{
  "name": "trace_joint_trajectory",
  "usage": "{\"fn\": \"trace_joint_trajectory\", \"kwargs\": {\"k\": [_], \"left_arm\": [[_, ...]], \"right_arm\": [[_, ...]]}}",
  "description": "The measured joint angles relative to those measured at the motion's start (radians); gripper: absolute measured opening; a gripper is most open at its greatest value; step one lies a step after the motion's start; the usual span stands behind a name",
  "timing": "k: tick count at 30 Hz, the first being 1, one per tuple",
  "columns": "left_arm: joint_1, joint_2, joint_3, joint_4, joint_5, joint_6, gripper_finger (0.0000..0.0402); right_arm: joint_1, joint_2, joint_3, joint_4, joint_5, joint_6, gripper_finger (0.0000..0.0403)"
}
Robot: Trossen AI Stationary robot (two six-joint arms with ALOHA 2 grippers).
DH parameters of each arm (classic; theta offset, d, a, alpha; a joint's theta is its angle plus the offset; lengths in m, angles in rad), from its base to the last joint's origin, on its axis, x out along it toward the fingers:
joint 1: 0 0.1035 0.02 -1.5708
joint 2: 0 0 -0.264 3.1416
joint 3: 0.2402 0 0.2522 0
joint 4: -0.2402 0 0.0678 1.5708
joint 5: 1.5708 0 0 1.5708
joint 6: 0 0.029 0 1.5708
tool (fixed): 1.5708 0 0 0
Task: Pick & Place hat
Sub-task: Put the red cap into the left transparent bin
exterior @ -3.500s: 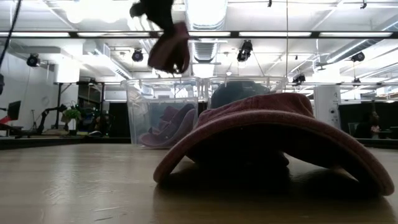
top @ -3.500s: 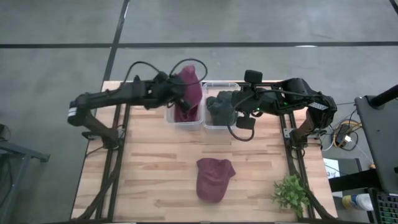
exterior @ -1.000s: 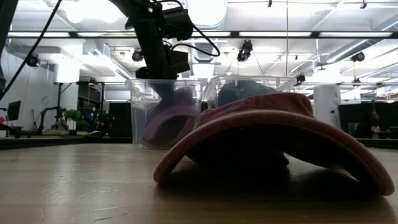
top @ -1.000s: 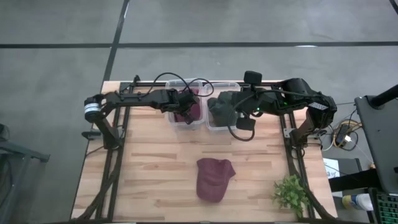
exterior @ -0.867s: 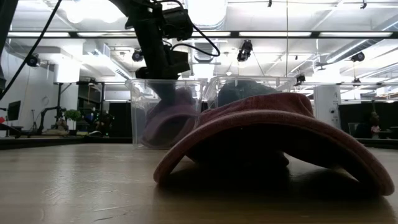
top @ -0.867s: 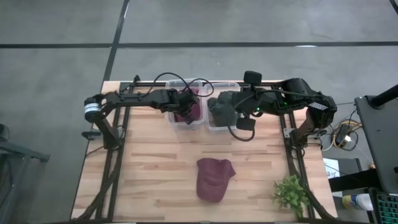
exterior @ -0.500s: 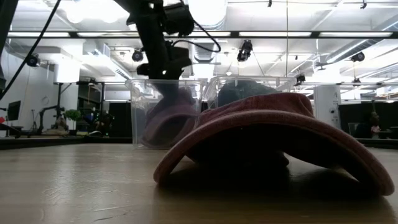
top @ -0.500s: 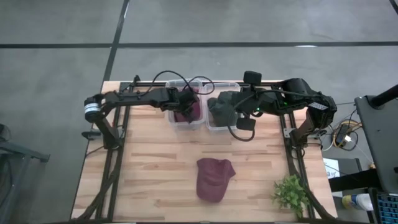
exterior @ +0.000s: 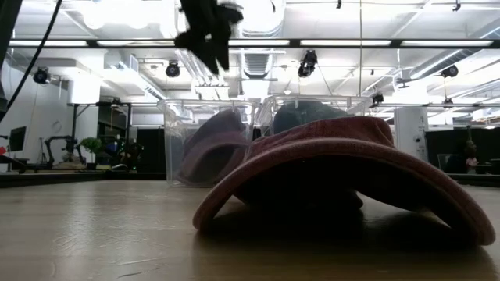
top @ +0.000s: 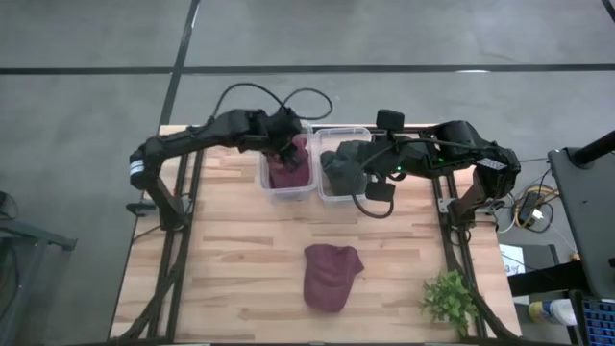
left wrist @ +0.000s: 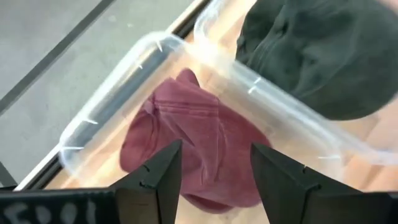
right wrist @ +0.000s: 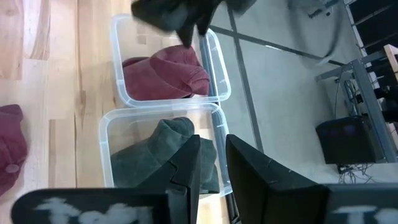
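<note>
Moved: the left hand (top: 285,130) has lifted clear of the left bin (top: 264,178) since a second ago, leaving a maroon hat (top: 290,165) inside it.
Left hand: fingers apart and holding nothing in its wrist view, hovering above the bin at about 12 o'clock on the desk (top: 231,250).
Right hand: over the right bin (top: 332,192), above the dark green hat (top: 341,168); fingers (right wrist: 186,168) stand a little apart, empty.
Task's thing: a second maroon hat (top: 330,276) lies on the desk near 6 o'clock, well apart from both bins.
Doing it well: probably retract straight up, swing to 6 o'clock, and come down on the crown where the cloth bunches, not on the flat brim.
Hard to see: the low view is partly filled by the near hat (exterior: 336,168), hiding the right bin's floor; the left hand's fingertips blur there.
</note>
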Motion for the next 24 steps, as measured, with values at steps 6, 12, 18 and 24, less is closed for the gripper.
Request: {"fn": "trace_joint_trajectory", "kwargs": {"k": [6, 12, 18, 24], "left_arm": [[-0.050, -0.063, 0.137, -0.116, 0.000, -0.028, 0.0181], [-0.137, -0.194, 0.126, -0.157, -0.034, -0.086, 0.0181], [-0.260, -0.324, 0.041, -0.236, -0.185, -0.233, 0.0181], [-0.378, -0.445, -0.125, -0.230, -0.224, -0.383, 0.0181]], "right_arm": [[0.000, 0.000, 0.000, -0.003, -0.039, 0.004, 0.0070], [0.000, 0.000, 0.000, -0.004, -0.160, 0.003, 0.0070], [0.016, 0.000, 0.000, -0.003, -0.396, -0.045, 0.0070], [0.096, 0.000, 0.000, 0.001, -0.472, -0.053, 0.0070]]}}
